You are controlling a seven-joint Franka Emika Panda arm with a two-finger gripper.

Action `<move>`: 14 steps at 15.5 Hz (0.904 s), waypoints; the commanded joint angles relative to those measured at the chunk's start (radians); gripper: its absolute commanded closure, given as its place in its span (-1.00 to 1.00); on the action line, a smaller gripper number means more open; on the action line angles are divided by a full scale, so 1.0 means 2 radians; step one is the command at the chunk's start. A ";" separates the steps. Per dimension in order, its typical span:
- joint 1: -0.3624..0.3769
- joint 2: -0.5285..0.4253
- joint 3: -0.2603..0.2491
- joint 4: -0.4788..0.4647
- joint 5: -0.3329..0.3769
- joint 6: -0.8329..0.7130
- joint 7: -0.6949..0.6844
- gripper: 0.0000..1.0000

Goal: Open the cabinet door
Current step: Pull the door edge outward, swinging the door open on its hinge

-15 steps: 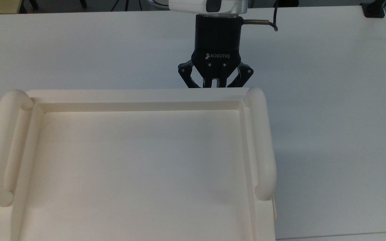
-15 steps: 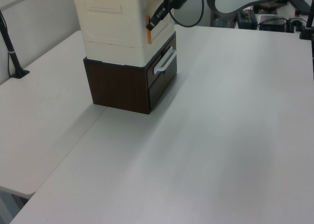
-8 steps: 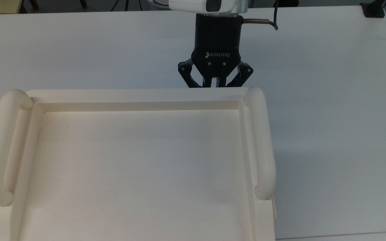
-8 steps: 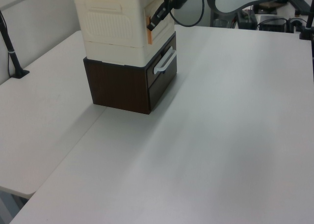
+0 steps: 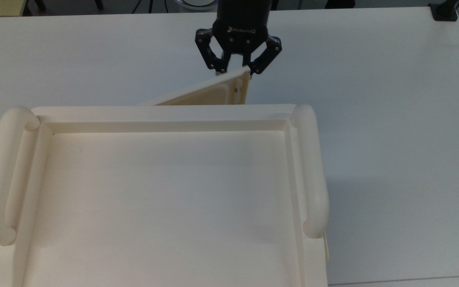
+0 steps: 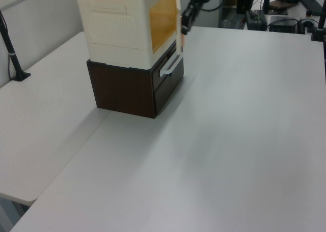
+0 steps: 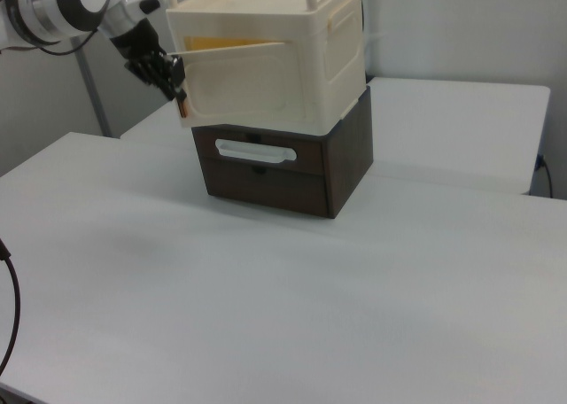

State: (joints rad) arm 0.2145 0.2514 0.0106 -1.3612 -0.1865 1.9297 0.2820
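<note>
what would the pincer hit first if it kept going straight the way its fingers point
Most likely the cabinet door. In the top view the pincer points toward the cabinet, its fingertips at the swung-out door's free edge. Beyond that lies the cabinet's open front, though depth is hard to judge.

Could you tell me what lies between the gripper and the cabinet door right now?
Nothing: in the top view the gripper meets the free edge of the cabinet door, which stands ajar.
</note>
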 commanded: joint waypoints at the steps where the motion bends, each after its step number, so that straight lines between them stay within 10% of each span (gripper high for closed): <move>1: -0.011 -0.040 -0.008 -0.030 0.043 -0.086 -0.016 -0.61; 7: -0.026 -0.080 -0.012 -0.027 0.046 -0.197 -0.077 -1.00; 14: -0.046 -0.131 -0.012 -0.110 0.040 -0.189 -0.098 -1.00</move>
State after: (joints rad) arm 0.1393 0.0543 -0.0069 -1.4649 -0.1152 1.5091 0.1256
